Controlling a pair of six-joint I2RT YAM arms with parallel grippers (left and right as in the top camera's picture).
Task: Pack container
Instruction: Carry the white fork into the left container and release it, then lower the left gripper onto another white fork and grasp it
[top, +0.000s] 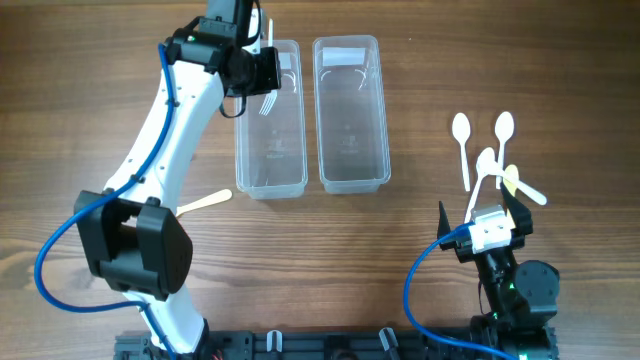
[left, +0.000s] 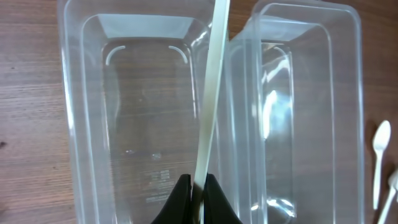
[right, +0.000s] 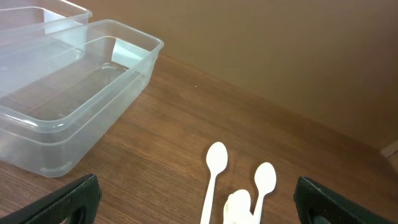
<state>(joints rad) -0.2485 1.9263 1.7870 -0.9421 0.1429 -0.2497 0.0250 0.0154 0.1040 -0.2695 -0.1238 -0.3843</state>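
Two clear plastic containers stand side by side at the back, the left one (top: 240, 150) and the right one (top: 384, 120). My left gripper (top: 260, 70) hovers over the left container and is shut on a white plastic fork (top: 266, 103). In the left wrist view the jaws (left: 199, 196) pinch the fork's pale handle (left: 210, 93), which runs up along the left container's (left: 81, 124) inner wall next to the right container (left: 348, 124). My right gripper (top: 490, 228) is open and empty over several white spoons (top: 461, 135). Its wrist view shows the spoons (right: 216, 158) between the fingers (right: 196, 202).
A cream flat utensil (top: 205, 200) lies on the wooden table left of the left container, beside the left arm. A yellowish utensil (top: 512, 180) lies among the spoons at the right. The right container (right: 124, 68) also shows in the right wrist view.
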